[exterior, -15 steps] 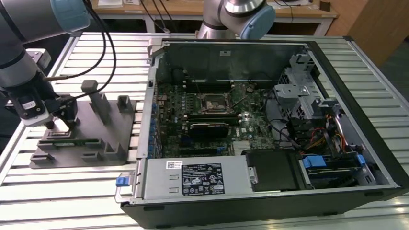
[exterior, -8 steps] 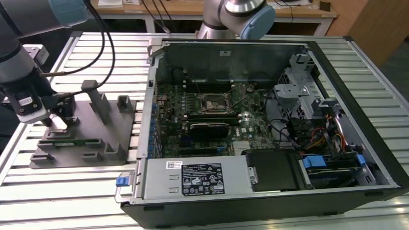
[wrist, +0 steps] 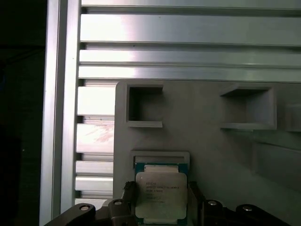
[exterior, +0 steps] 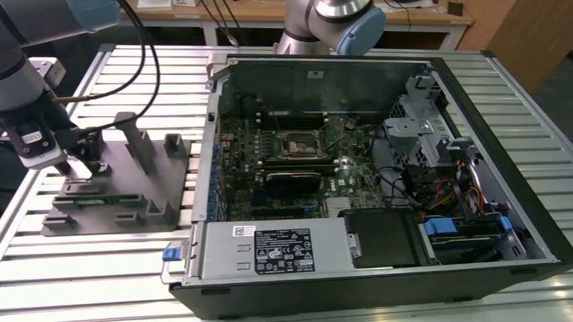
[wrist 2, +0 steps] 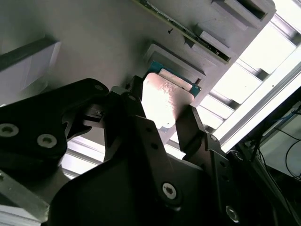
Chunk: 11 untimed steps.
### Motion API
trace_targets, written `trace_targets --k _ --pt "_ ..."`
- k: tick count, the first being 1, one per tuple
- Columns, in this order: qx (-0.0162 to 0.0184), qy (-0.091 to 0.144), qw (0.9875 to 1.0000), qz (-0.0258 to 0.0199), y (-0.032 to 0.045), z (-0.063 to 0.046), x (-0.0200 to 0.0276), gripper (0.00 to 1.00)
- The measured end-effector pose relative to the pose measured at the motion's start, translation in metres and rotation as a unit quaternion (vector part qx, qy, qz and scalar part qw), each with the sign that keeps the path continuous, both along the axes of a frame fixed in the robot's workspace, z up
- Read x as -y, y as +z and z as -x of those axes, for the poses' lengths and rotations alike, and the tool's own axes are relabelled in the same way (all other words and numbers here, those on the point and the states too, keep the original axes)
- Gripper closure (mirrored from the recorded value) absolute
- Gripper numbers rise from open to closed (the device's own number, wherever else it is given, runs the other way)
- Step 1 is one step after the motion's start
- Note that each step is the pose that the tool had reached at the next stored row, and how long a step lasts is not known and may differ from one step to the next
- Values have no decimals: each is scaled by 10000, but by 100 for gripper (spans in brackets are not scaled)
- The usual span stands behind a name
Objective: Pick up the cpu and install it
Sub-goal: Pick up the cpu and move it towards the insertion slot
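**A:** Where's the cpu at right now?

**B:** Way over on the exterior view's left. The gripper point(exterior: 80, 168) hangs low over the grey tray point(exterior: 90, 227). The cpu point(wrist: 161, 195) sits right between the fingers point(wrist 2: 190, 127), at a small pocket near the tray's edge. In both wrist views there's a finger pressed flat against each of two opposite sides, so I'd call it clamped on the chip. Can't tell if it's clear of the pocket or resting in it.

**A:** How's it lying?

**B:** Flat, metal lid facing the wrist cameras. It's basically square, so there's no real long axis. The fingers span one pair of edges, pretty much centred.

**A:** And the socket?

**B:** The socket point(exterior: 298, 144) is off toward the exterior view's right of the gripper, well apart from it. It's mid-board inside the open case point(exterior: 524, 201), which lies on its side just beside the tray. The case's near wall stands between tray and board. Can't make out from here how the socket's latch is set.

**A:** What's the setup around it?

**B:** Slatted aluminium surface point(exterior: 36, 282) carrying both tray and case. Further back there's a wooden desk point(exterior: 430, 17) with cables hanging off it.
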<state>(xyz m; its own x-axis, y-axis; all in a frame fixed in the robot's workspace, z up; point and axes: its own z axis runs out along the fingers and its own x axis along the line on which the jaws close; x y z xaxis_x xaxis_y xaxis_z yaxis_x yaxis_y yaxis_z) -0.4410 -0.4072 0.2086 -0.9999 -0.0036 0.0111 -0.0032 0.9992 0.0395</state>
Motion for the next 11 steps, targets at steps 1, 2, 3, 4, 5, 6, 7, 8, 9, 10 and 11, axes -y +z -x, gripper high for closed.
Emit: trace_targets --k 1,2,3,4,5,6,7,8,9,10,11 --pt "0 0 10000 -3 7 0 0 47" --pt "0 -1 10000 -7 16 1 -1 47" --pt "0 -1 10000 -11 25 1 -1 47" --pt "0 0 10000 -12 37 0 0 47" --pt "0 0 10000 -13 52 0 0 47" --pt "0 0 10000 -13 69 0 0 47" --pt "0 0 10000 -14 82 0 0 47" --pt "0 0 10000 -14 94 0 0 47" --pt "0 0 10000 -17 108 0 0 47" --pt "0 0 10000 -26 119 0 1 47" --pt "0 1 10000 -43 129 0 2 47"
